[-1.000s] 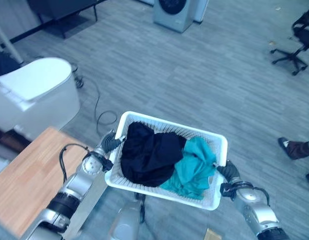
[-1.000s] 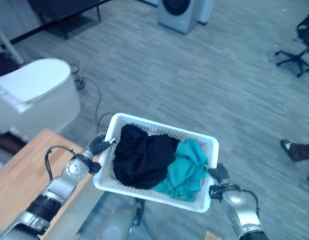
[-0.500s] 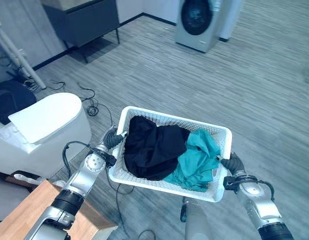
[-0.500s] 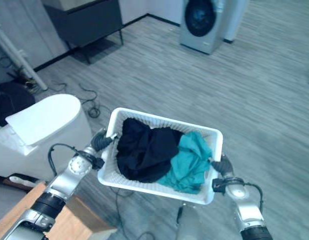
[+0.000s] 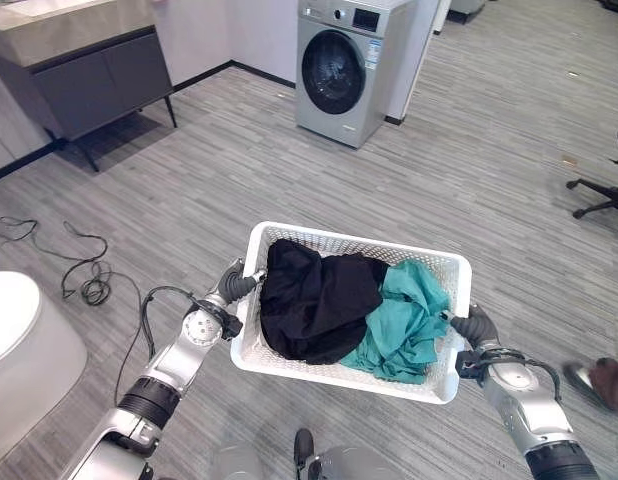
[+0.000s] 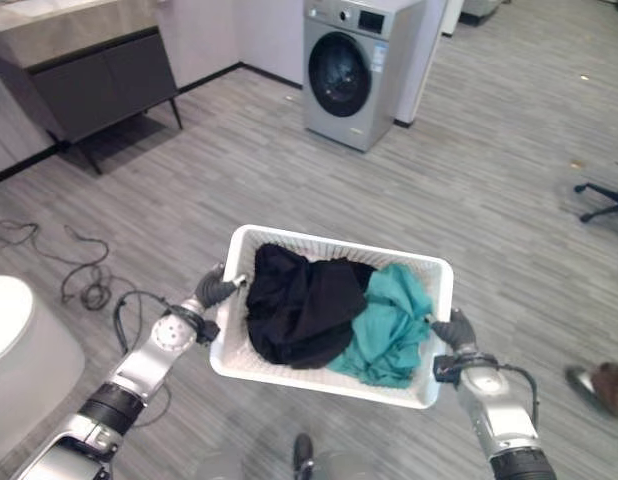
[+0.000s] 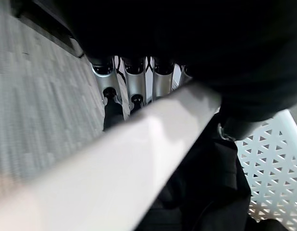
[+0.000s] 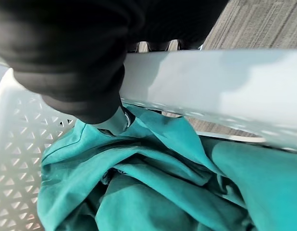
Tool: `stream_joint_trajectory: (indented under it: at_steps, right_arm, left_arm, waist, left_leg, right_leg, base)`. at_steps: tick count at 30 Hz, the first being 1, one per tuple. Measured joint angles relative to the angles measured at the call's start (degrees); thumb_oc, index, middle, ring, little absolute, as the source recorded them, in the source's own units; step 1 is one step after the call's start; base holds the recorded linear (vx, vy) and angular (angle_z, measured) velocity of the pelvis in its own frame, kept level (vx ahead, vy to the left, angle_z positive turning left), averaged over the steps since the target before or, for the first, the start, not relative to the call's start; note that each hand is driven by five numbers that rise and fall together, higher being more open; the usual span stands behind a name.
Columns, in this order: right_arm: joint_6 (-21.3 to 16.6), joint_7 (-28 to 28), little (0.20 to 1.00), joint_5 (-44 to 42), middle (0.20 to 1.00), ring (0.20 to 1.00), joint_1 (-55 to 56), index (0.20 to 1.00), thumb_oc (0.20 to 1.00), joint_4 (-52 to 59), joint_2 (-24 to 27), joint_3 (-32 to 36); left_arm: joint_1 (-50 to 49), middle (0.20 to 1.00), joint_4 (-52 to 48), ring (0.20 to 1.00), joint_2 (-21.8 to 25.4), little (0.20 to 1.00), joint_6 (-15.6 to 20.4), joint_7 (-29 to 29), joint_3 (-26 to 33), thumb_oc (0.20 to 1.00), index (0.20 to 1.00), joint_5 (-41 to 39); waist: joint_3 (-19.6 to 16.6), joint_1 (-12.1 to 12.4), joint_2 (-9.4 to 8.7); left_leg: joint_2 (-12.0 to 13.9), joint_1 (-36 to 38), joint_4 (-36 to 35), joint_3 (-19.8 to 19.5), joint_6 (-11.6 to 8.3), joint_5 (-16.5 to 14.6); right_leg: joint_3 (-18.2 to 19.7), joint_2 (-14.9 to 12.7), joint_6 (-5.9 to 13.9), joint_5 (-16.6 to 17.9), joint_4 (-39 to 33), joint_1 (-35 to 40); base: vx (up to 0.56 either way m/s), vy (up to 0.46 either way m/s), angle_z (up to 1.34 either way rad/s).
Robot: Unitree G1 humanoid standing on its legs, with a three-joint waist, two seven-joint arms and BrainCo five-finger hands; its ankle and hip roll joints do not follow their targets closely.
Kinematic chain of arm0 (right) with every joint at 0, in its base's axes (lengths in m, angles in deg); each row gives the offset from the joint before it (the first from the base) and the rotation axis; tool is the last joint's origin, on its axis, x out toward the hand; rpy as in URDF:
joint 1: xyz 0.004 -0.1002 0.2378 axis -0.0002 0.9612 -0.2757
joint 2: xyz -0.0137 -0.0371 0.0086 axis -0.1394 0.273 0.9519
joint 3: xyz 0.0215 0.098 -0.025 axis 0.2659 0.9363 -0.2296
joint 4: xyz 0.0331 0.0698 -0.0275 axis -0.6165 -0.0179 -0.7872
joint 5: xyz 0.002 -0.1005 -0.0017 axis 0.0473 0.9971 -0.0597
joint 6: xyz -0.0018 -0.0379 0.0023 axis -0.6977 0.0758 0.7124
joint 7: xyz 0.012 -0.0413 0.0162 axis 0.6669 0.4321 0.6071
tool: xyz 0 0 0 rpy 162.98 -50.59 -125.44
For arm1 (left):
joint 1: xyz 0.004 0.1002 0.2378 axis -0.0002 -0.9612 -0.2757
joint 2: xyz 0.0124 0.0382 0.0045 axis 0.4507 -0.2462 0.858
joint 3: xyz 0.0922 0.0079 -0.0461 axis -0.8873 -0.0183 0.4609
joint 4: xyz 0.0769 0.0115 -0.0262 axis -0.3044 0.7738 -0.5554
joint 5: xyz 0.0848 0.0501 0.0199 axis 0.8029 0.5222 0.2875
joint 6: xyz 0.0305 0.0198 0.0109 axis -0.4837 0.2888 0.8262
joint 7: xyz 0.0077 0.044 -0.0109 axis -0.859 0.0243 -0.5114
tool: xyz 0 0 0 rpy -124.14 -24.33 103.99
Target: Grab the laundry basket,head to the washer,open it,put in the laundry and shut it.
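Nothing readable here, honestly. The washer (image 5: pixel 346 66) at the top middle has stickers, but they're too small to read.

A white plastic laundry basket (image 5: pixel 441 384) with smooth rims and perforated lattice walls holds soft, matt cloth: a crumpled black garment (image 5: pixel 314 305) and a creased teal garment (image 5: pixel 403 320). The floor (image 5: pixel 219 170) looks like grey wood-grain planks with a dull finish. The washing machine (image 5: pixel 349 62) has a smooth silver-grey painted metal body and a glossy dark round door. A dark matt cabinet (image 5: pixel 79 85) carries a pale stone-like top
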Motion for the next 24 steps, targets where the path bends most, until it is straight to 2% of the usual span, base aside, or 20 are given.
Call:
stream_joint_trajectory:
  at_steps: [1, 3, 4, 5, 6, 7, 9, 10, 12, 13, 14, 16, 17, 18, 19, 20, 21, 22, 23, 24]
  right_arm:
    - [0.0, 0.2, 0.2, -0.4, 0.2, 0.2, 0.0, 0.2, 0.2, 0.4, 0.0, 0.2]
    - [0.0, 0.3, 0.2, -0.4, 0.2, 0.2, -0.3, 0.2, 0.2, 0.5, 0.1, 0.0]
    - [0.0, 0.4, 0.2, -0.4, 0.2, 0.2, -0.3, 0.2, 0.2, 0.3, 0.0, -0.4]
    - [-0.1, 0.5, 0.2, -0.4, 0.2, 0.2, -0.6, 0.2, 0.2, -0.1, -0.1, -1.1]
    - [-0.2, 0.7, 0.2, -0.4, 0.2, 0.2, -1.0, 0.2, 0.2, -0.8, -0.2, -1.3]
    - [-0.1, 0.7, 0.2, -0.4, 0.2, 0.2, -1.7, 0.2, 0.2, -1.6, -0.2, -1.5]
    - [-0.2, 0.8, 0.2, -0.4, 0.2, 0.2, -2.2, 0.2, 0.2, -1.9, -0.2, -2.2]
    - [-0.2, 1.0, 0.2, -0.4, 0.2, 0.2, -3.9, 0.2, 0.2, -4.2, -0.9, -3.7]
    - [-0.2, 1.1, 0.2, -0.4, 0.2, 0.2, -5.1, 0.2, 0.2, -5.4, -0.9, -4.8]
    - [-0.2, 1.1, 0.2, -0.4, 0.2, 0.2, -5.1, 0.2, 0.2, -5.4, -0.9, -4.9]
    - [-0.2, 1.1, 0.2, -0.3, 0.2, 0.2, -5.1, 0.2, 0.2, -5.4, -0.9, -4.8]
    - [-0.2, 1.1, 0.2, -0.3, 0.2, 0.2, -5.2, 0.2, 0.2, -5.2, -0.7, -4.9]
    - [-0.2, 1.1, 0.2, -0.3, 0.2, 0.2, -5.3, 0.2, 0.2, -4.7, -0.9, -4.8]
    - [-0.2, 1.1, 0.2, -0.3, 0.2, 0.2, -5.1, 0.2, 0.2, -4.6, -1.0, -4.7]
    - [-0.3, 1.1, 0.2, -0.2, 0.2, 0.2, -4.7, 0.2, 0.2, -4.3, -1.2, -4.6]
    - [-0.3, 1.1, 0.2, 0.0, 0.2, 0.2, -3.9, 0.2, 0.2, -3.7, -1.4, -4.7]
    - [-0.2, 1.2, 0.2, 0.8, 0.2, 0.2, -3.6, 0.2, 0.2, -2.6, -1.4, -4.4]
    - [-0.2, 1.2, 0.2, 0.8, 0.2, 0.2, -3.5, 0.2, 0.2, -2.3, -2.0, -3.5]
    - [-0.2, 1.2, 0.2, 0.9, 0.2, 0.2, -3.4, 0.2, 0.2, -2.2, -2.2, -2.9]
    - [-0.2, 1.2, 0.2, 0.9, 0.2, 0.2, -3.6, 0.2, 0.2, -2.2, -2.2, -2.4]
  left_arm:
    - [-0.2, 0.2, 0.0, 0.2, 0.0, 0.2, -0.4, 0.0, 0.0, 0.2, 0.2, 0.0]
    - [0.0, 0.2, 0.0, 0.2, 0.2, 0.2, -0.6, 0.0, 0.0, 0.2, 0.2, 0.0]
    - [0.3, 0.2, 0.3, 0.2, 0.2, 0.2, -0.5, 0.2, 0.0, 0.2, 0.2, 0.1]
    - [0.7, 0.2, 1.1, 0.2, 0.4, 0.2, -0.4, 0.2, -0.1, 0.2, 0.2, 0.1]
    - [1.0, 0.2, 1.6, 0.2, 0.5, 0.2, -0.4, 0.2, -0.4, 0.2, 0.2, 0.1]
    - [1.1, 0.2, 2.0, 0.2, 0.3, 0.2, -0.5, 0.3, -0.4, 0.2, 0.2, 0.1]
    - [1.1, 0.2, 2.3, 0.2, 0.5, 0.2, -0.7, 0.5, -0.4, 0.2, 0.2, 0.1]
    - [1.3, 0.2, 3.2, 0.2, 1.1, 0.2, -0.8, 0.7, -0.3, 0.2, 0.2, 0.1]
    - [1.3, 0.2, 3.8, 0.2, 1.3, 0.2, -1.2, 1.0, -0.4, 0.2, 0.2, 0.1]
    - [1.3, 0.2, 3.8, 0.2, 1.6, 0.2, -1.2, 1.0, -0.4, 0.2, 0.2, 0.1]
    - [1.3, 0.2, 3.7, 0.2, 1.6, 0.2, -1.1, 1.0, -0.5, 0.2, 0.2, 0.1]
    - [1.3, 0.2, 3.7, 0.2, 1.8, 0.2, -1.1, 1.0, -0.5, 0.2, 0.2, 0.0]
    - [1.6, 0.2, 3.5, 0.2, 2.3, 0.2, -1.1, 1.1, -0.5, 0.2, 0.2, 0.0]
    - [1.7, 0.2, 3.5, 0.2, 2.3, 0.2, -1.2, 1.1, -0.5, 0.2, 0.2, 0.0]
    - [1.2, 0.2, 3.2, 0.2, 2.6, 0.2, -1.2, 1.1, -0.5, 0.2, 0.2, 0.0]
    - [1.1, 0.2, 3.1, 0.2, 2.7, 0.2, -1.1, 1.1, -0.6, 0.2, 0.2, 0.0]
    - [2.3, 0.2, 2.6, 0.2, 2.9, 0.2, -1.1, 1.1, -0.5, 0.2, 0.2, -0.1]
    - [3.5, 0.2, 2.6, 0.2, 2.8, 0.2, -1.1, 1.1, -0.4, 0.2, 0.2, -0.1]
    - [4.5, 0.2, 2.6, 0.2, 2.4, 0.2, -1.1, 1.1, -0.4, 0.2, 0.2, -0.1]
    - [5.1, 0.2, 2.5, 0.2, 2.3, 0.2, -1.1, 1.4, -0.5, 0.2, 0.2, -0.1]
  waist:
    - [0.4, 0.4, 0.24]
    - [0.6, 1.4, 1.29]
    - [0.8, 1.8, 1.4]
    - [0.9, 3.1, 1.8]
    - [0.9, 3.9, 2.17]
    - [1.2, 6.0, 2.8]
    - [1.4, 6.8, 3.61]
    - [1.5, 7.4, 3.59]
    - [1.9, 8.0, 3.72]
    - [2.0, 7.9, 3.35]
    - [1.9, 7.9, 3.3]
    - [1.3, 7.9, 3.05]
    - [1.0, 7.8, 2.86]
    - [1.0, 7.6, 1.84]
    - [0.8, 8.3, 1.56]
    - [0.0, 8.9, 0.76]
    - [-0.7, 7.8, 0.46]
    - [-0.7, 7.5, 0.41]
    - [-0.6, 7.2, 0.22]
    - [-0.5, 7.1, 0.0]
  left_leg:
    - [-1.9, 0.3, -12.1, 1.4, -1.82, -1.8]
    - [-3.7, 0.4, -25.3, 3.3, -2.39, -1.3]
    - [-5.5, 1.1, -33.1, 4.5, -2.94, -0.9]
    - [-8.5, 3.0, -45.7, 3.0, -3.58, 0.4]
    - [-10.0, 2.8, -49.3, 1.7, -3.5, 1.2]
    - [-11.7, 3.2, -55.2, -2.0, -3.02, 2.2]
    - [-12.8, 1.2, -55.6, -2.6, -2.8, 3.5]
    - [-13.6, 0.6, -56.1, -5.8, -2.92, 3.8]
    - [-13.8, 0.3, -54.1, -5.9, -2.78, 3.9]
    - [-14.4, 0.6, -52.8, -3.8, -1.01, 5.0]
    - [-14.8, 1.6, -52.6, -2.6, -0.07, 5.5]
    - [-14.5, 5.0, -52.4, 0.9, 3.54, 4.7]
    - [-14.3, 7.2, -54.0, 1.3, 7.05, 8.8]
    - [-15.0, 8.9, -53.2, 1.9, 7.86, 10.1]
    - [-15.2, 10.3, -53.2, 2.3, 8.62, 10.7]
    - [-16.3, 11.9, -53.6, 2.5, 9.14, 9.8]
    - [-17.8, 13.0, -52.9, 3.2, 9.41, 7.7]
    - [-18.2, 13.8, -52.8, 2.8, 9.08, 6.9]
    - [-18.6, 14.8, -52.6, 2.7, 9.51, 5.7]
    - [-19.2, 15.7, -51.6, 2.6, 9.48, 3.9]
  right_leg:
    - [0.3, -0.3, 0.98, 0.3, -1.7, 2.0]
    - [0.2, -0.1, 2.24, -0.4, -2.8, 4.0]
    - [0.6, 0.0, 3.77, -1.4, -4.2, 5.7]
    - [1.8, 0.6, 5.45, -2.0, -5.2, 7.2]
    - [2.4, 0.9, 6.8, -2.4, -7.3, 9.0]
    - [3.6, 1.7, 5.39, -1.6, -7.3, 9.9]
    - [4.5, 3.1, 5.6, -3.0, -8.0, 12.2]
    - [6.7, 3.9, 5.02, -5.6, -7.8, 14.4]
    - [7.5, 4.5, 3.79, -6.1, -6.8, 16.3]
    - [7.7, 4.1, 5.87, -7.3, -6.7, 18.2]
    - [7.5, 4.2, 6.34, -7.6, -6.3, 19.2]
    - [8.7, 3.7, 8.64, -9.0, -6.1, 21.6]
    - [8.2, 3.7, 11.48, -11.1, -3.9, 21.8]
    - [8.3, 2.5, 13.57, -12.6, 1.4, 21.2]
    - [7.6, 1.3, 15.09, -14.5, 6.6, 19.8]
    - [5.8, -1.4, 15.01, -16.8, 9.4, 18.7]
    - [5.1, -3.6, 17.26, -14.9, 14.8, 16.4]
    - [3.1, -4.5, 19.01, -13.7, 24.1, 12.0]
    - [2.1, -5.4, 19.64, -12.1, 30.1, 9.5]
    - [1.9, -6.4, 21.85, -9.4, 37.6, 7.0]
  base:
    - [0.27, 0.012, -0.13]
    - [0.25, 0.023, -0.12]
    - [0.35, -0.003, -0.08]
    - [0.25, -0.012, -0.13]
    - [0.39, -0.023, -0.58]
    - [0.38, -0.02, -0.56]
    - [0.5, -0.002, -0.42]
    - [0.38, 0.043, -0.43]
    - [0.35, 0.077, -0.49]
    - [0.42, 0.135, -0.31]
    - [0.43, 0.135, -0.31]
    - [0.41, 0.128, -0.39]
    - [0.51, 0.158, -0.44]
    - [0.5, 0.169, -0.51]
    - [0.38, 0.192, -0.72]
    - [0.49, 0.25, -0.61]
    - [0.46, 0.244, -0.35]
    - [0.23, 0.118, 0.0]
    - [0.2, 0.109, 0.07]
    - [0.17, 0.098, 0.11]
